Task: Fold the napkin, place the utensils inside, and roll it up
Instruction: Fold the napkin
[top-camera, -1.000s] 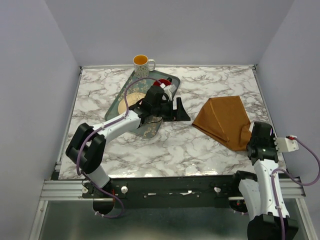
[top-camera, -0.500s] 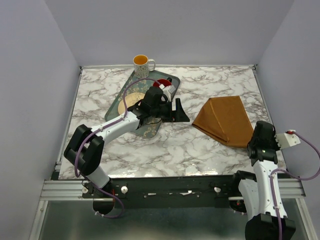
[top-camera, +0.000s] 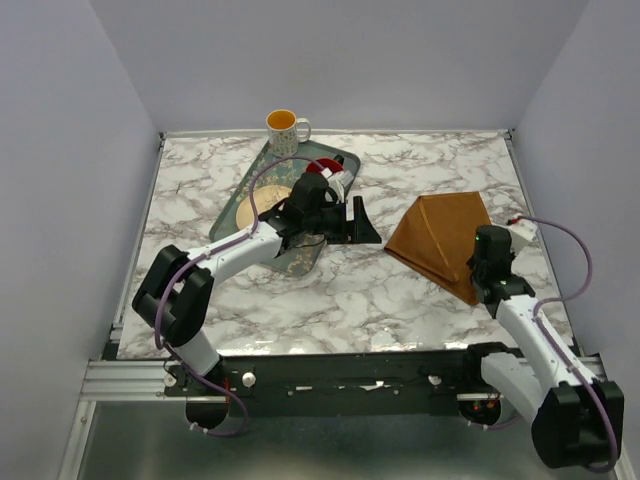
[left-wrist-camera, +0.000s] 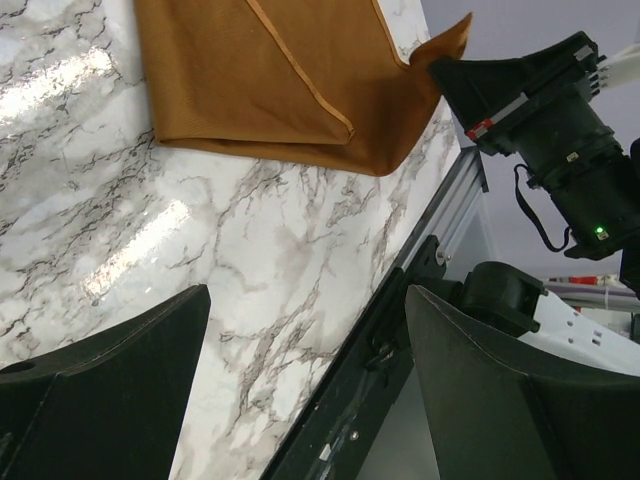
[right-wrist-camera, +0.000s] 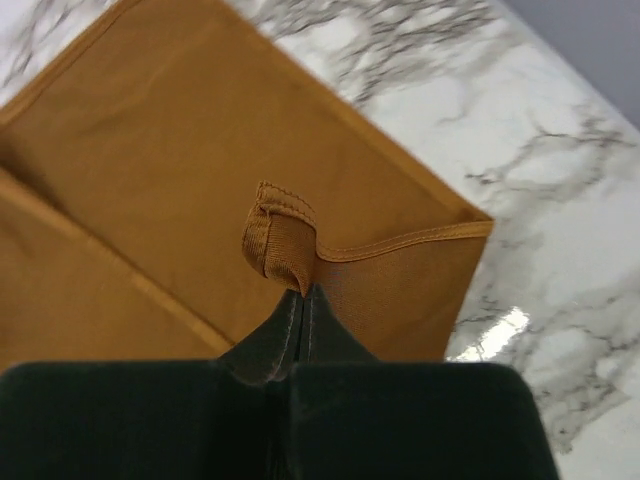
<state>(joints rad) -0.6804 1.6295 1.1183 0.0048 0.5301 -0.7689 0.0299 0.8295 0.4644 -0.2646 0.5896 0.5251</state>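
Observation:
The rust-brown napkin lies folded on the right half of the marble table, also seen in the left wrist view. My right gripper hovers over its near right part, shut on a bunched corner of the napkin, which stands up from the closed fingertips. My left gripper hangs at the table's middle beside the tray, open with nothing between its fingers. The utensils are hidden from view.
A dark green patterned tray with a plate and a red item lies under the left arm. A yellow-lined mug stands behind it. The table's front rail runs along its near edge, well away from the left gripper.
My right arm has swung from the table's right front edge inward over the napkin, carrying the pinched corner along. The left arm has barely moved.

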